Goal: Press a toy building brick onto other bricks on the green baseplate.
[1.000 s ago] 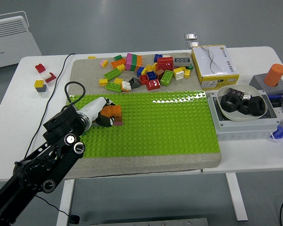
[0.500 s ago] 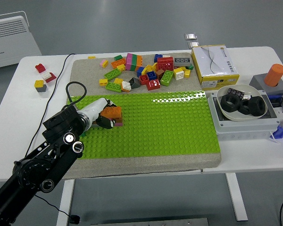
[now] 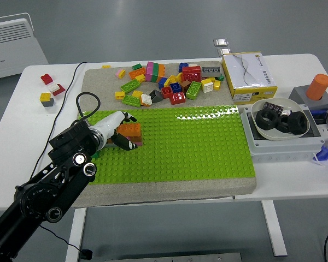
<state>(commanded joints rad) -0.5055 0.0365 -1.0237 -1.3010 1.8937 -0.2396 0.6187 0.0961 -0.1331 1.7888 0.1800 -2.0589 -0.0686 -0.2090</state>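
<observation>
The green baseplate [image 3: 186, 142] lies on a grey mat across the table's middle. An orange brick [image 3: 130, 129] sits on top of a brown brick [image 3: 136, 140] near the plate's left end. My left hand [image 3: 122, 131] comes in from the lower left and rests on the orange brick, fingers curled around its left side and front. A pile of loose coloured bricks [image 3: 164, 84] lies on the mat behind the plate. My right arm is out of view.
A yellow and white box [image 3: 247, 75] stands at the back right. A grey tray holds a white bowl of black rings [image 3: 280, 121]. An orange cylinder [image 3: 318, 86] sits on a grey block. Three small bricks [image 3: 49, 90] lie at the far left. A black cable [image 3: 79, 103] trails by my arm.
The fingers of my left hand have opened slightly at the orange brick. Nothing else has moved.
</observation>
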